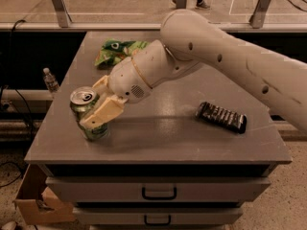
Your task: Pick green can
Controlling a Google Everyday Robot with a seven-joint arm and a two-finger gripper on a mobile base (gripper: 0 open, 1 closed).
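The green can (82, 98) stands near the front left corner of the grey table (158, 138), leaning slightly, its silver top with pull tab showing. My gripper (94, 104) has come in from the right and is closing around the can. One cream finger (103, 113) lies across the can's near side. The other finger (99, 83) is behind its far side. The can's base still rests on the table.
A crinkled green snack bag (117, 51) lies at the back left of the table. A dark flat packet (221, 116) lies on the right. A plastic bottle (49, 80) and a cardboard box (33, 202) are off the table's left side. Drawers sit below the front edge.
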